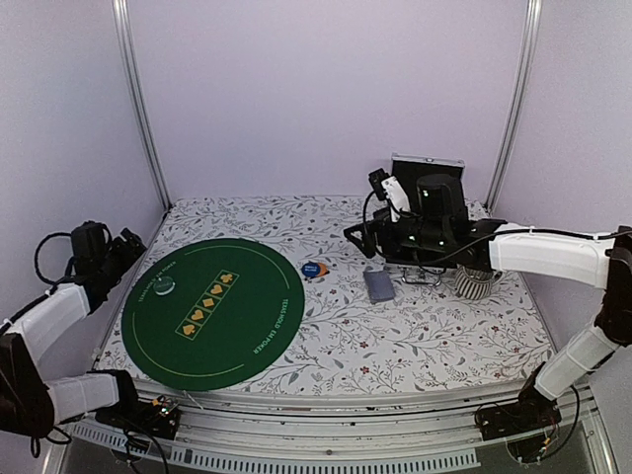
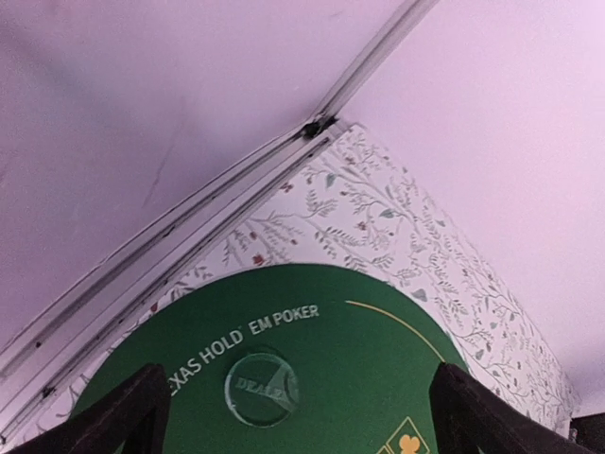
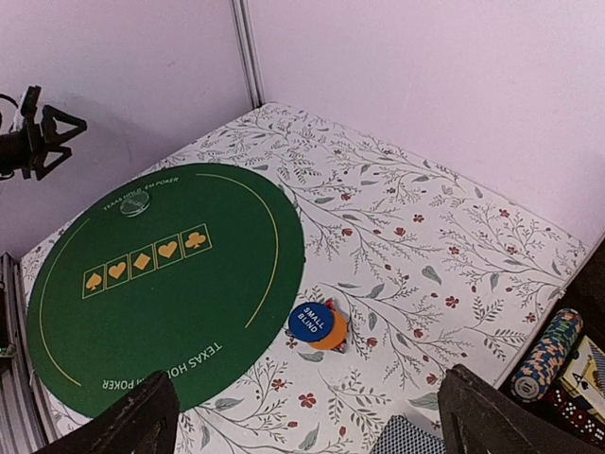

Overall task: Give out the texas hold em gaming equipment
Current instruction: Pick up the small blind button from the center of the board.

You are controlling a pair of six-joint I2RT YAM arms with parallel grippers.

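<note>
A round green poker mat (image 1: 212,311) lies at the left of the table. A clear dealer disc (image 2: 261,388) sits on its far-left part, also visible from above (image 1: 163,286). A blue "small blind" disc (image 3: 311,321) overlaps an orange disc (image 3: 338,333) beside the mat, with a dark red-edged marker (image 3: 328,305) peeking out under them. A grey-blue deck of cards (image 1: 378,285) lies right of them. A roll of striped chips (image 3: 548,355) lies at the right. My left gripper (image 2: 298,416) is open and empty above the dealer disc. My right gripper (image 3: 312,426) is open and empty, high above the discs and deck.
A silver-and-black case (image 1: 427,168) stands open at the back right, behind my right arm. A ribbed cup (image 1: 476,283) lies by the right arm. White walls and metal posts (image 1: 138,99) close in the floral tablecloth (image 1: 395,336).
</note>
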